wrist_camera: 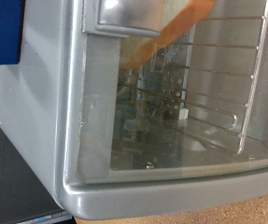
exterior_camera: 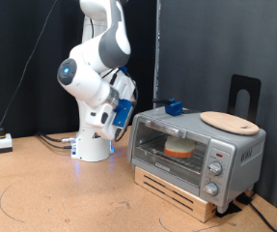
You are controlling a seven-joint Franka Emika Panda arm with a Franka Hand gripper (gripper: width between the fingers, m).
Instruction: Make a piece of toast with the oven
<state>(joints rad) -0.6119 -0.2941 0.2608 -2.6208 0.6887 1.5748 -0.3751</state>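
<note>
The silver-grey oven (exterior_camera: 198,147) stands on a wooden pallet at the exterior view's right, with its glass door up against the front. The piece of toast (exterior_camera: 180,147) lies inside on the wire rack, pale with an orange-brown edge. My gripper (exterior_camera: 128,114) hangs just off the oven's left end, close to the door, with nothing visible between its fingers. The wrist view looks closely at the oven's glass door (wrist_camera: 185,112) and its handle (wrist_camera: 124,13). An orange-brown strip of the toast (wrist_camera: 176,33) shows through the glass. The fingertips do not show there.
A round tan wooden board (exterior_camera: 230,122) and a small blue object (exterior_camera: 174,106) lie on the oven's top. Two knobs (exterior_camera: 215,166) sit on its right front panel. A black stand (exterior_camera: 244,95) rises behind. A small white box (exterior_camera: 2,142) and cables lie at the table's left.
</note>
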